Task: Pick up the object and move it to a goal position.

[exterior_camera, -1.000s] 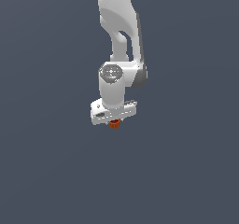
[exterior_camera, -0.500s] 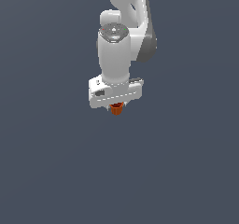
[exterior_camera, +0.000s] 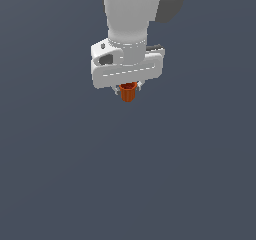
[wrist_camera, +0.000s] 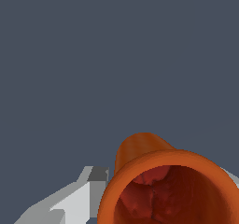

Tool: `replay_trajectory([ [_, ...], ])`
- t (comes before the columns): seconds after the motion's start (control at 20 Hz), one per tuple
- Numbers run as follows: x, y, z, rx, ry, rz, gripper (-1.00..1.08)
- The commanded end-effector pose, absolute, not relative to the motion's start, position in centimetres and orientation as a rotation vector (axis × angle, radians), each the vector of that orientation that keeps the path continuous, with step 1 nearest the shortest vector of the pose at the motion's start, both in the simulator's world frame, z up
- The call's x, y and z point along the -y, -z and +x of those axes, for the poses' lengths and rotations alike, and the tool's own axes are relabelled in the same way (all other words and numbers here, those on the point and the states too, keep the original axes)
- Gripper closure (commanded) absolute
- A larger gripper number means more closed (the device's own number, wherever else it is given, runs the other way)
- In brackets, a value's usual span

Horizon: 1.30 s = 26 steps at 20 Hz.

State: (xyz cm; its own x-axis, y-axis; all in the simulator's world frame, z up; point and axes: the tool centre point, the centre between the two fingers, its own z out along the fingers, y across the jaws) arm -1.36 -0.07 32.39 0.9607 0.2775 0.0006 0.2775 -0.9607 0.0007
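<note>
The object (exterior_camera: 128, 92) is seen as a small orange-red tapered cup, rim up and narrow end down, hanging just under the white gripper (exterior_camera: 128, 89) slightly above centre of the exterior view. In the wrist view the cup (wrist_camera: 163, 185) fills the lower right of the frame: a thicker rolled rim, a darker red mottled inside, and a smooth-looking tapered outer wall narrowing away from the camera; ribbing cannot be made out at this resolution. The jaws are closed in on the cup near its rim, only a narrow gap being left for it; one light grey finger (wrist_camera: 77, 199) is visible just beside the rim at the lower left of the wrist view, the other is mostly hidden behind the cup. The cup is narrower than the gripper body and only its lower part protrudes below the fingers. The arm (exterior_camera: 132, 14) comes down from the top edge of the exterior view. Plain dark blue-grey background (exterior_camera: 60, 174) is seen on all sides and below the cup; no surface edge or contact can be told.
</note>
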Motion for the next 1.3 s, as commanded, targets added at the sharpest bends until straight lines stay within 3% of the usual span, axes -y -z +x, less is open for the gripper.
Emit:
replay_trajectory([
  [0.0,-0.2,-35.2,-1.6,-0.44,-0.001,3.11,1.08],
  [0.6,-1.4,-46.3,-1.9,-0.44,0.0,3.11,1.08],
  [1.25,-1.9,-50.5,-1.8,-0.44,0.0,3.11,1.08],
])
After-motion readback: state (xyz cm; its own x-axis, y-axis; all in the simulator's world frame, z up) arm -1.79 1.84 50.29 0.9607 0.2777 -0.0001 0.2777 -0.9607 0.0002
